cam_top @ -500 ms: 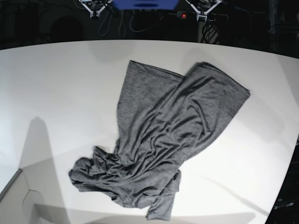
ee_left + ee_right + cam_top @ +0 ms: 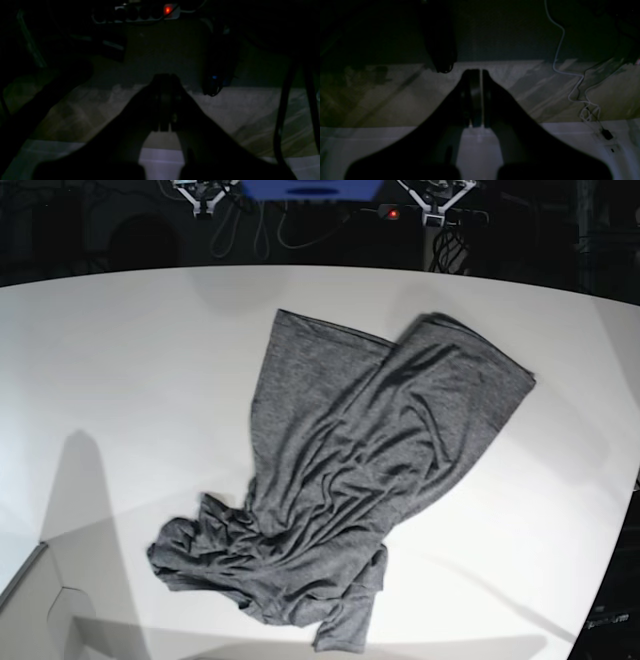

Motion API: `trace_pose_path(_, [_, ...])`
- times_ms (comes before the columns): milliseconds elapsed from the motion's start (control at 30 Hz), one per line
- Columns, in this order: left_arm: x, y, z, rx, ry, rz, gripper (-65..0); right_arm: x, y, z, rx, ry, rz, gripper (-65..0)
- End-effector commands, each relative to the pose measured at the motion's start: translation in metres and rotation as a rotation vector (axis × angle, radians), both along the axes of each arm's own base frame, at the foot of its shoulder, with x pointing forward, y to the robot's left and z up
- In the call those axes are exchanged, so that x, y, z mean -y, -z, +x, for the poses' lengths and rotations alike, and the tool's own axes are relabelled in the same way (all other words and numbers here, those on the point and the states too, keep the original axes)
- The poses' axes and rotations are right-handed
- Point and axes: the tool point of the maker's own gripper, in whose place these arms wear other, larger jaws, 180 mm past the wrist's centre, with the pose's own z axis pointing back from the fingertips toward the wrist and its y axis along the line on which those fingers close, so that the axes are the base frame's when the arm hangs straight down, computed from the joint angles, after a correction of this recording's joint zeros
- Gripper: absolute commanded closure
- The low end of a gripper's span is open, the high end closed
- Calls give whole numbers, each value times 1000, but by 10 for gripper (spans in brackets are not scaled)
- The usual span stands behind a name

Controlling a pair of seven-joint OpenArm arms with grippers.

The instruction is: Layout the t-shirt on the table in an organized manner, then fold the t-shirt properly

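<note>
A crumpled grey t-shirt (image 2: 370,470) lies mid-frame on the white bench (image 2: 130,380); the left gripper (image 2: 165,105) and right gripper (image 2: 477,97) are both closed together, empty.

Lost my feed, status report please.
Left gripper shut, right gripper shut, both empty. T-shirt crumpled on table, untouched. Nothing in the way.

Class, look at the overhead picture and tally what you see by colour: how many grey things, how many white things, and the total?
Grey: 1, the crumpled heathered charcoal-grey jersey t-shirt
White: 1, the big smooth white table it lies on
Total: 2
</note>
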Motion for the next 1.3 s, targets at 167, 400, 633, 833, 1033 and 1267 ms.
trace_pose_path(167, [-1,0,11,18,5,6,0,0,0,-6,-13,4,4,0])
trace_pose_path(400, [-1,0,11,18,6,6,0,0,-1,-7,-15,4,4,0])
trace_pose_path(633, [-6,0,7,15,2,13,0,0,0,-2,1,3,5,0])
trace_pose_path(833, [-23,-2,-8,-4,2,39,0,4,-8,-10,55,-7,-4,0])
trace_pose_path(1033, [-35,-18,-24,63,31,48,0,19,-31,-25,136,-31,-27,0])
trace_pose_path(1267, [-34,-60,-35,191,84,31,0,44,-80,-38,240,-88,-66,0])
